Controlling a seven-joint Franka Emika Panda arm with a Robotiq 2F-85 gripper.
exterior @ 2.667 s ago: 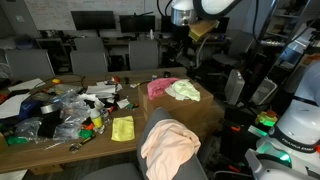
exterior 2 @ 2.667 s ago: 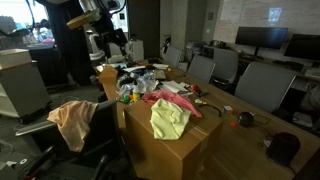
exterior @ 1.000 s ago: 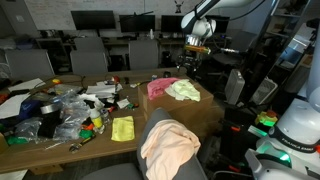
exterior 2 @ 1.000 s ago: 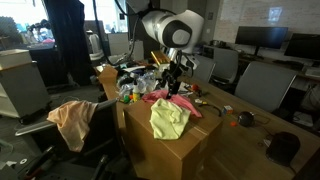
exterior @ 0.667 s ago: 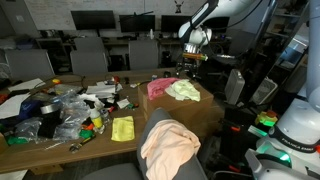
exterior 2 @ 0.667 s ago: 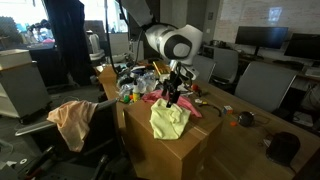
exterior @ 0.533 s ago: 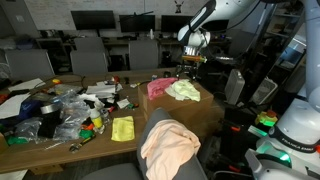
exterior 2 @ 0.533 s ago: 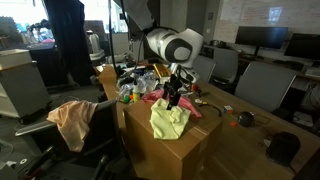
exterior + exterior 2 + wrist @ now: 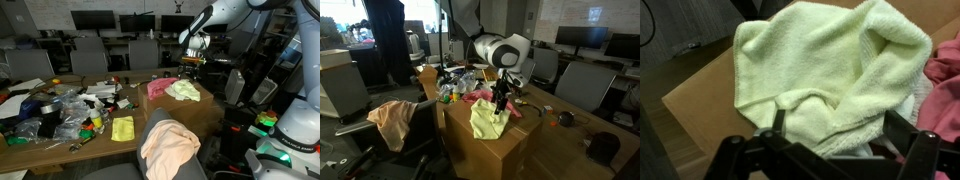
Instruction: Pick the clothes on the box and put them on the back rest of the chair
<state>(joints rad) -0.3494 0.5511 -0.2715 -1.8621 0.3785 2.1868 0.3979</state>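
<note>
Up front, a peach cloth (image 9: 168, 148) hangs on the chair (image 9: 160, 121) backrest. Behind it, the box (image 9: 205, 115) at the tabletop's (image 9: 95, 148) end edge holds the yellow cloth (image 9: 184, 91) and pink cloth (image 9: 158, 88). The gripper (image 9: 499, 104) hovers just over the yellow one, jaws spread wide.

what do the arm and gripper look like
The arm has smooth, rounded white shells with a dark round cap at the joint. The gripper is black and blocky, with dark fingers. Dark cables can be made out along the arm.
</note>
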